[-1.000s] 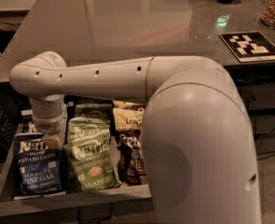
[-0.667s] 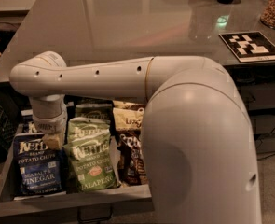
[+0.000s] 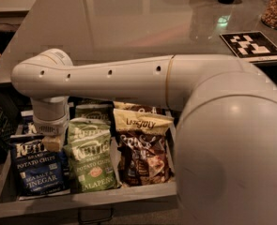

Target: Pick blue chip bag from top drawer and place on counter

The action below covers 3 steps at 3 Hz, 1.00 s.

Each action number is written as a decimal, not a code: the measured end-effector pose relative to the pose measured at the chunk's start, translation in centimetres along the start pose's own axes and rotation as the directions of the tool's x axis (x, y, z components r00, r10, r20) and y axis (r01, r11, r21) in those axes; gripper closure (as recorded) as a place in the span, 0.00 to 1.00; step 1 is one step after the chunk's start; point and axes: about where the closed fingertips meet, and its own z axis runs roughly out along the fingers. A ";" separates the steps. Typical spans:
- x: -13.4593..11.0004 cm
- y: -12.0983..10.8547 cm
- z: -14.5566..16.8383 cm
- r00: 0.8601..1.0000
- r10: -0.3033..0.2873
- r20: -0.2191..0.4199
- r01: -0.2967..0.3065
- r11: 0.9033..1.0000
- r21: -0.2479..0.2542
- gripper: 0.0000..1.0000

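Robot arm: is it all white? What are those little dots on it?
The smooth, rounded white robot arm is a fat tube with a row of small dark holes along it and a thin seam ring. It ends in a ribbed white wrist cylinder. The pale tan end effector peeks out beneath, over the blue Kettle chip bag in the grey drawer. No cables show.

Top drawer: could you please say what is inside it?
Blue vinegar chip bag, green jalapeño bag, brown bag, tan bag; gripper at the blue bag's top. Arm covers whatever lies behind.
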 end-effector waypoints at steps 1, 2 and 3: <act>0.4 1.5 -2.3 0.999 -0.010 0.051 0.008 1.000 0.022 1.00; 0.4 2.8 -4.7 0.995 -0.037 0.091 0.032 0.998 0.051 1.00; 0.3 4.1 -7.2 0.990 -0.074 0.121 0.063 0.994 0.087 1.00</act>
